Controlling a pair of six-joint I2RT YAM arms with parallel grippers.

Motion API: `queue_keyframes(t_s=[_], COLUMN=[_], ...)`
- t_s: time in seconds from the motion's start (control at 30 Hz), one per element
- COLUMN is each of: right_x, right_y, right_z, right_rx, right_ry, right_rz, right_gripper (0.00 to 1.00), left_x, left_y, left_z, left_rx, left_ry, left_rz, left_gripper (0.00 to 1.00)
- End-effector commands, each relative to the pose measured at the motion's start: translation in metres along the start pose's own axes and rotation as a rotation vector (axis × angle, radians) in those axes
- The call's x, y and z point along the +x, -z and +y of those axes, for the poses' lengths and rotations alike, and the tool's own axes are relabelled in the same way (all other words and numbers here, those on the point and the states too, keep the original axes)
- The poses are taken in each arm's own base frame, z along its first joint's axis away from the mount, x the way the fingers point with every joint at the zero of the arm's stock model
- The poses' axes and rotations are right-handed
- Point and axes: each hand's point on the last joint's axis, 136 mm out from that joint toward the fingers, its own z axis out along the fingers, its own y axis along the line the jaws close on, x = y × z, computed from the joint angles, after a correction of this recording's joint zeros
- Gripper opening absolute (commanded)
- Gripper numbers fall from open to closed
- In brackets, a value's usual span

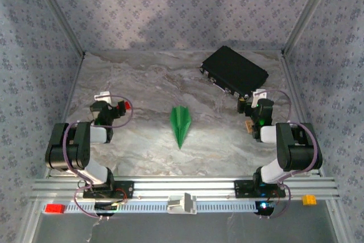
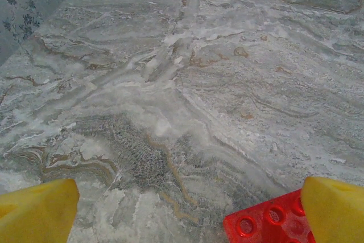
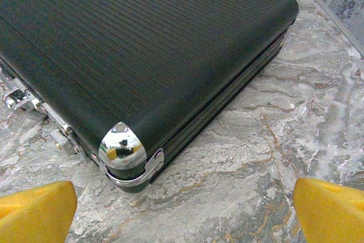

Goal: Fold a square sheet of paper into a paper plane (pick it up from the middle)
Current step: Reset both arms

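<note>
The marbled table (image 1: 142, 83) carries the paper plane (image 1: 181, 124), a black case (image 1: 234, 71) and apparently a red block (image 1: 127, 105).

- paper plane (image 1: 181, 124): bright green, plain, darker along the centre crease.
- table (image 1: 142, 83): marbled grey and white, with tan and brown veins.
- case (image 3: 142, 38): black with fine parallel ribbing; mirror-chrome corner cap and latches.
- block (image 2: 267, 223): red, with round studs.
- walls (image 1: 170, 4): grey-blue with a small repeating floral print.
- left gripper (image 2: 187, 211): fingertips (image 2: 37, 211) yellow.
- right gripper (image 3: 185, 211): fingertips (image 3: 34, 209) yellow.
- left arm (image 1: 74, 146) and right arm (image 1: 293, 146): black and white, with purple cables.
</note>
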Motion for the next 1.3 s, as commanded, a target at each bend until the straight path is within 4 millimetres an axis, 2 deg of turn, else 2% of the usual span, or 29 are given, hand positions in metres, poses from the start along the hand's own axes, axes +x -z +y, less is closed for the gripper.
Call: queue_keyframes(t_s=[0.0, 1.27], right_x=[-0.0073, -0.0068], right_y=[-0.0013, -0.0014], right_z=[-0.0008, -0.0008], right_rx=[0.003, 0.003], right_ry=[-0.017, -0.017], right_rz=[-0.017, -0.015], right_gripper=[0.99, 0.99], left_x=[-0.0220, -0.0219], left_y=[-0.0015, -0.0016], left_z=[-0.0078, -0.0091], left_rx=[-0.004, 0.009], left_ry=[-0.019, -0.018], left_rz=[-0.060, -0.057], left_gripper=[1.00, 1.00])
